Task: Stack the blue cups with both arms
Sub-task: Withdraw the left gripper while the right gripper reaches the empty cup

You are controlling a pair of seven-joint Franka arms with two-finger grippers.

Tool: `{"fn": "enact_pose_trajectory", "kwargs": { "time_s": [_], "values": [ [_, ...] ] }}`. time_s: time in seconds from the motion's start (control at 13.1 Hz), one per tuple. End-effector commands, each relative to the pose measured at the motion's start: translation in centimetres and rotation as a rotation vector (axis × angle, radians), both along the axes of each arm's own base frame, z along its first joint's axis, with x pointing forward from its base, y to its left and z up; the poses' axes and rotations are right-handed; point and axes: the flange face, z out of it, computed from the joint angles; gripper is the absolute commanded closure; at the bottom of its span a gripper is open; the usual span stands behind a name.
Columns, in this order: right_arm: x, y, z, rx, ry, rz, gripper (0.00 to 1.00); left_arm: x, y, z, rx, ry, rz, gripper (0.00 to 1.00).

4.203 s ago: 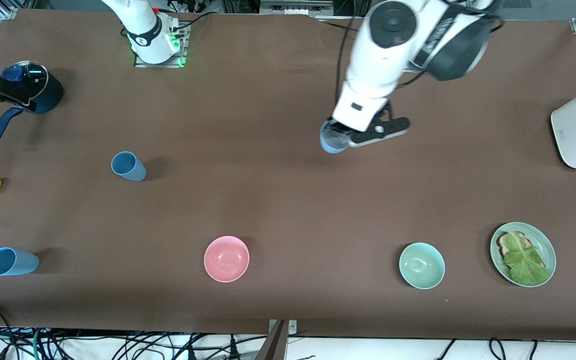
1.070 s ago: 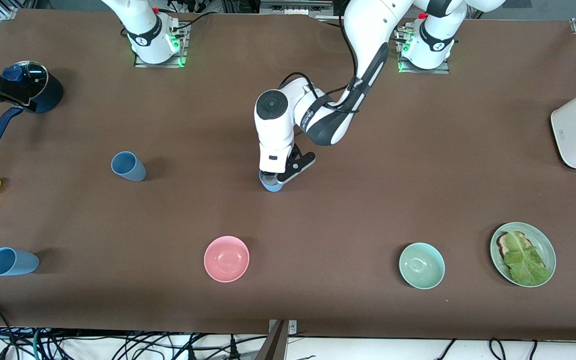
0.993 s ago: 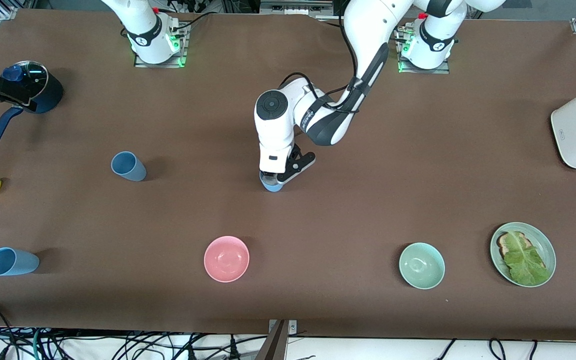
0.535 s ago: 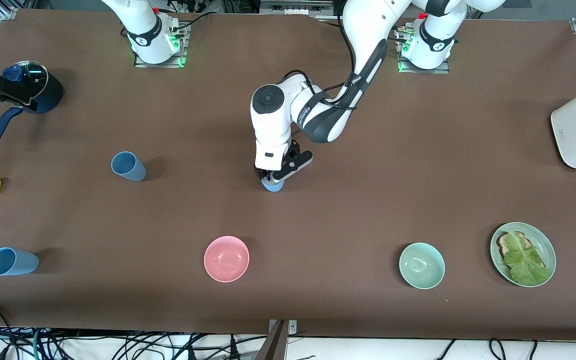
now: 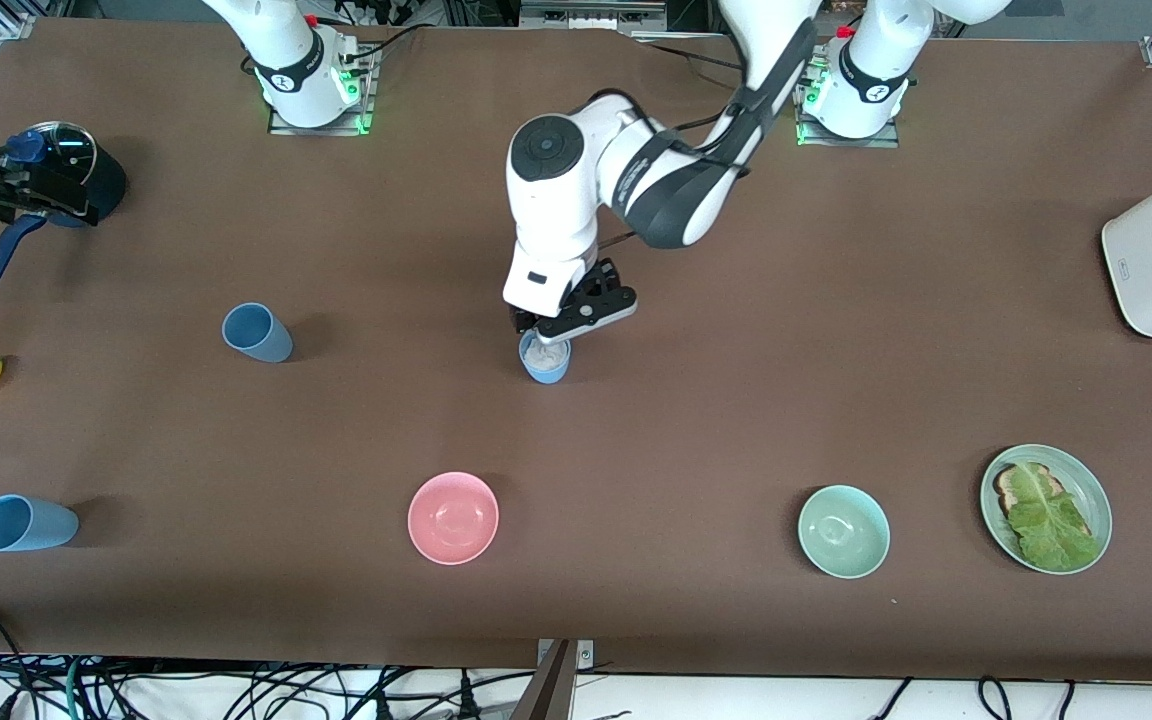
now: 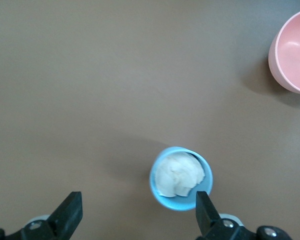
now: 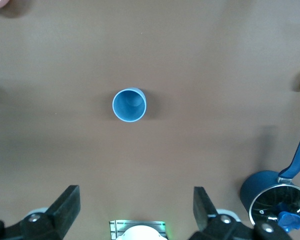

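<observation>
**A:** Since half a second earlier, the left gripper (image 5: 548,333) had let go and lifted off the blue cup (image 5: 545,358) it set down; that cup stood upright on the worktop (image 5: 736,380), farther from the front camera than the pink bowl (image 5: 453,517) and a little toward the left arm's end from it.

**B:** And its fingers?

**A:** Wide apart, holding nothing. The left wrist view showed them either side of the cup (image 6: 181,177) and something pale sitting inside it. The right gripper (image 7: 135,210) hung high near its own base, fingers (image 7: 65,202) spread wide and empty.

**B:** The other cups?

**A:** A second cup (image 5: 257,332) stood toward the right arm's end from the pink bowl, farther from the front camera than it. A third cup (image 5: 22,523) stood well apart, about level with the pink bowl, at the right arm's end.

**B:** Which step, then?

**A:** I judged the base cup placed, stacking not begun. Next, the right arm would need to descend on the second cup, close on its rim, and carry it over.
</observation>
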Motion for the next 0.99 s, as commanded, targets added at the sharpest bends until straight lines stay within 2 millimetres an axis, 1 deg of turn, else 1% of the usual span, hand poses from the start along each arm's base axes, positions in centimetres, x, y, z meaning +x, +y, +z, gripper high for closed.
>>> {"fn": "enact_pose_trajectory", "kwargs": {
  "time_s": [0.0, 0.08, 0.15, 0.23, 0.31, 0.38, 0.46, 0.53, 0.61, 0.76, 0.84, 0.92],
  "values": [
    [0.0, 0.1, -1.5, -0.008, 0.013, 0.003, 0.0, 1.8, 6.8, 6.0, 0.042, 0.072, -0.12, 0.0],
    [0.3, 0.1, -2.4, -0.009, 0.006, 0.003, 0.0, 2.5, 9.0, 8.1, 0.021, 0.086, -0.125, 0.0],
    [0.5, 0.1, -3.9, -0.011, -0.011, 0.003, 0.0, 3.4, 11.3, 9.6, 0.011, 0.096, -0.115, 0.0],
    [0.5, 0.1, -5.6, -0.01, -0.027, 0.003, 0.0, 3.9, 13.3, 11.1, 0.01, 0.102, -0.103, 0.0],
    [0.5, 0.1, -7.1, -0.011, -0.037, 0.0, 0.0, 4.0, 14.7, 12.7, 0.009, 0.101, -0.086, 0.0],
    [0.4, 0.4, -8.9, -0.013, -0.039, 0.004, 0.0, 4.0, 16.0, 13.8, 0.022, 0.106, -0.072, 0.0],
    [0.2, 0.4, -11.0, -0.013, -0.046, 0.004, 0.0, 4.5, 18.0, 14.6, 0.024, 0.117, -0.059, 0.0],
    [-0.2, 0.5, -13.3, -0.014, -0.059, 0.006, 0.0, 5.0, 20.3, 16.0, 0.023, 0.113, -0.065, 0.0],
    [-0.4, 0.5, -15.2, -0.015, -0.078, 0.006, 0.0, 5.6, 23.3, 17.6, 0.016, 0.106, -0.067, 0.0],
    [-1.1, 0.6, -18.7, -0.018, -0.114, 0.006, 0.0, 6.2, 28.6, 20.6, 0.004, 0.098, -0.059, 0.0],
    [-1.6, 0.7, -20.6, -0.019, -0.137, 0.006, 0.0, 5.9, 31.0, 22.5, -0.021, 0.08, -0.028, 0.0],
    [-2.0, 1.0, -22.3, -0.021, -0.157, 0.013, 0.0, 5.6, 32.5, 24.0, -0.048, 0.063, -0.01, 0.0]
  ]
}}
